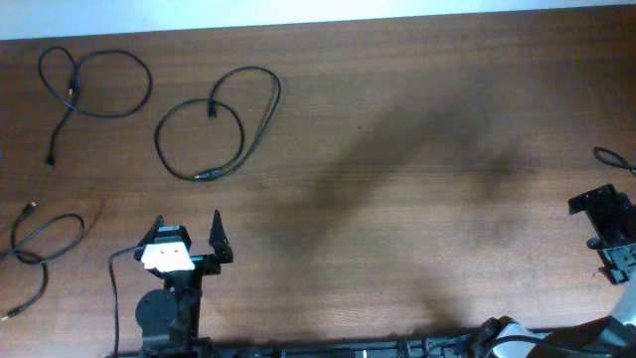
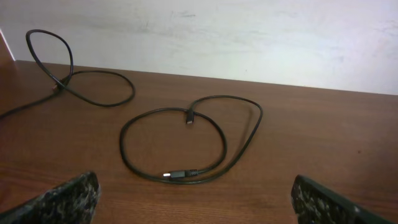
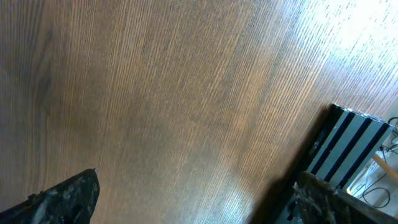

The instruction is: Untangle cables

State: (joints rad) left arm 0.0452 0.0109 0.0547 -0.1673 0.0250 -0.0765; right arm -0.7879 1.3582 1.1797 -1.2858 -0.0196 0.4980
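Note:
Three black cables lie apart on the left of the brown table (image 1: 397, 149). One cable (image 1: 72, 94) loops at the back left, a second cable (image 1: 212, 107) forms a double loop right of it, and a third cable (image 1: 28, 209) lies at the left edge. My left gripper (image 1: 187, 231) stands open near the front, short of the second cable. In the left wrist view that cable's silver-tipped plug (image 2: 179, 175) lies just beyond the open gripper (image 2: 196, 199). My right gripper (image 1: 608, 234) is open at the far right edge, over bare wood (image 3: 155, 93), holding nothing.
A thicker black wire (image 1: 614, 159) curls at the right edge behind the right gripper. The table's edge and a black striped frame (image 3: 348, 143) show in the right wrist view. A pale wall (image 2: 249, 37) bounds the table's far side.

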